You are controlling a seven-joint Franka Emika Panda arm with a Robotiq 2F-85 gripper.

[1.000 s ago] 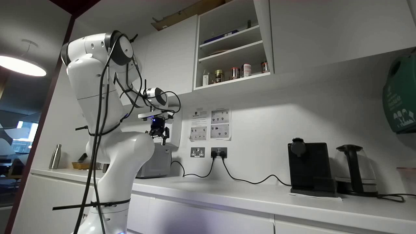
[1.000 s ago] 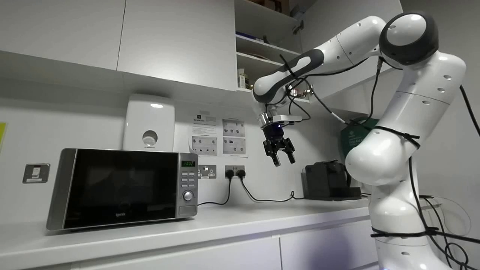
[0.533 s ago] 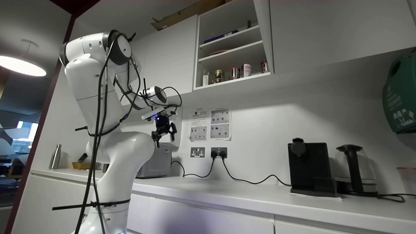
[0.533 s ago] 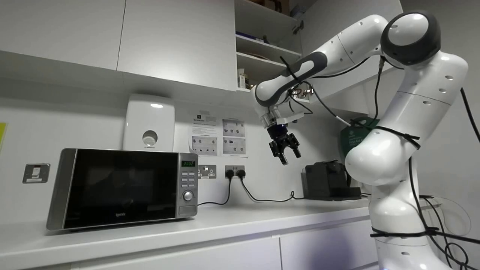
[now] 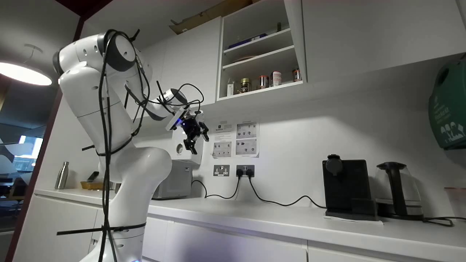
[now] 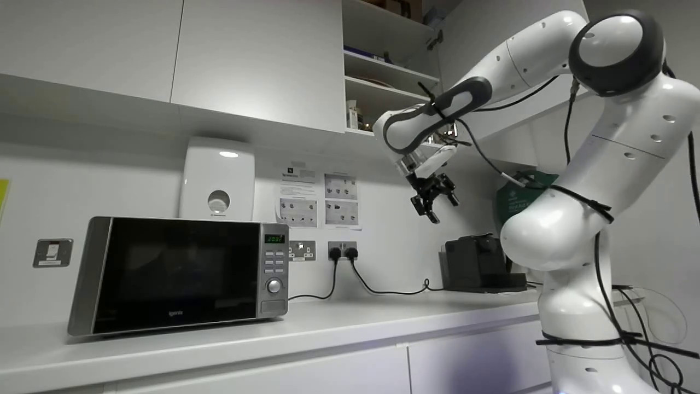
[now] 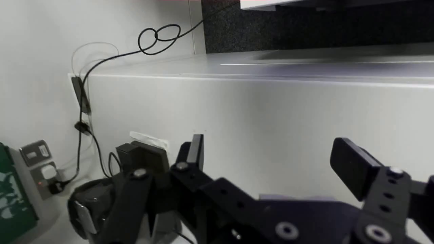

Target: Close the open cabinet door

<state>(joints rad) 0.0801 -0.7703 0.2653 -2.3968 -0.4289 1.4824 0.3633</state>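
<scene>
Exterior view: cabinet door (image 6: 481,33) stands wide open

I see the white door swung outward at the right-hand side of the wall cabinet (image 5: 260,91), a dark hinge (image 6: 435,39) showing where they meet. The shelves (image 5: 259,57) are in plain sight, with jars (image 5: 245,85) along the bottom. In an exterior view my arm (image 6: 552,241) crosses in front of both door and shelves (whether it touches the door, I cannot tell from here).

The gripper (image 6: 444,211) hangs tilted, lower than the cabinet, its fingers (image 7: 354,166) spread well apart; through the wrist view I get the white worktop (image 7: 271,112) between them. In an exterior view it overlaps the pale dispenser (image 5: 179,148) on the wall (image 5: 291,145).

Farther out, the worktop carries a microwave (image 6: 180,273), a black coffee machine (image 5: 346,187) and a kettle (image 5: 395,189). Printed sheets (image 6: 340,212) and sockets (image 6: 302,250) sit on the wall above it, two black plugs (image 6: 350,253) pushed in, and a green first aid kit (image 5: 449,109) hangs higher up, past the kettle.
</scene>
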